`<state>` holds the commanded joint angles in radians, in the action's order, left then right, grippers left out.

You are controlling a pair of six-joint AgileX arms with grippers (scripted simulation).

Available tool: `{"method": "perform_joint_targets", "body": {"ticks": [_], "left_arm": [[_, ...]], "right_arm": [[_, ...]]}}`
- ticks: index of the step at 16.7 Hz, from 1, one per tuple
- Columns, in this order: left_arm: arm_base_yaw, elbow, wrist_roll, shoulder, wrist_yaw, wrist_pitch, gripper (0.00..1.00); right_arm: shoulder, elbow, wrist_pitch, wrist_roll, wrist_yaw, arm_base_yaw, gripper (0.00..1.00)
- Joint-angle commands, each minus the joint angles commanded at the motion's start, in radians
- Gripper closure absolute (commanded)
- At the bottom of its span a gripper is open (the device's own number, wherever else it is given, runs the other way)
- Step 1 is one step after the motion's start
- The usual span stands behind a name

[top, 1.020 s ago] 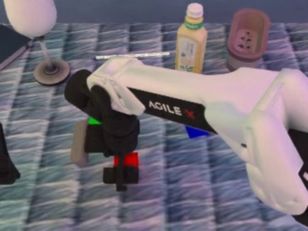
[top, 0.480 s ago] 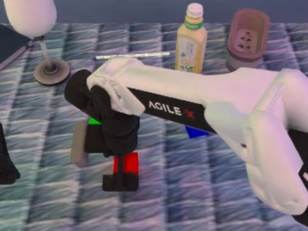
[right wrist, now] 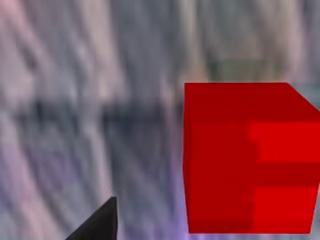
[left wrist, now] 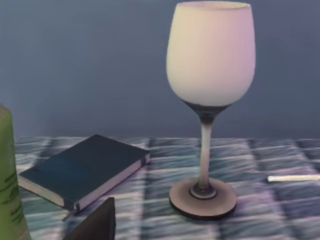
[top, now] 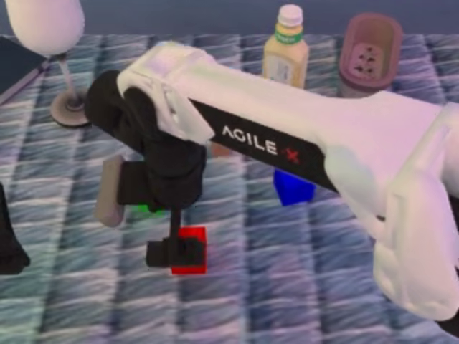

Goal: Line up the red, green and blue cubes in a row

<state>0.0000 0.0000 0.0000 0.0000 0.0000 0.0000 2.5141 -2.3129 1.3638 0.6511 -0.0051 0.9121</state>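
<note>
The red cube (top: 198, 251) lies on the striped cloth, partly under my right gripper (top: 174, 252), which hovers above it, open and holding nothing. In the right wrist view the red cube (right wrist: 250, 160) sits off to one side, clear of the single dark fingertip (right wrist: 102, 222) that shows. Only a sliver of the green cube (top: 147, 209) peeks out beneath the right wrist. The blue cube (top: 292, 188) rests to the right, only its far edge covered by the right forearm. My left gripper (top: 7, 247) stays parked at the table's left edge, open, one fingertip (left wrist: 100, 222) showing.
A wine glass (top: 43, 29) (left wrist: 210, 60) and a dark book (top: 14, 64) (left wrist: 85, 170) occupy the back left. A tea bottle (top: 285, 61) and a pinkish-brown container (top: 369, 54) stand at the back. A white stick (left wrist: 292, 177) lies beyond the glass.
My right gripper opened off the red cube and rose; the cube stays on the cloth. More of the blue cube now shows from under the forearm.
</note>
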Motion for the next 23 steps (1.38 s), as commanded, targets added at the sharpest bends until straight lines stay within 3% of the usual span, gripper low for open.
{"method": "perform_joint_targets", "body": {"ticks": [7, 12, 17, 23], "left_arm": [[0.000, 0.000, 0.000, 0.000, 0.000, 0.000, 0.00], [-0.033, 0.130, -0.002, 0.130, 0.003, -0.086, 0.00], [-0.099, 0.441, -0.007, 0.486, 0.002, -0.286, 0.00], [-0.200, 0.907, -0.011, 1.128, -0.002, -0.604, 0.00]], "right_arm": [[-0.006, -0.059, 0.058, 0.001, 0.000, -0.002, 0.00], [-0.155, 0.074, -0.050, -0.035, -0.012, -0.068, 0.00], [-0.562, 0.419, -0.296, -0.141, -0.034, -0.234, 0.00], [-1.275, 1.067, -0.668, -0.330, -0.054, -0.494, 0.00]]}}
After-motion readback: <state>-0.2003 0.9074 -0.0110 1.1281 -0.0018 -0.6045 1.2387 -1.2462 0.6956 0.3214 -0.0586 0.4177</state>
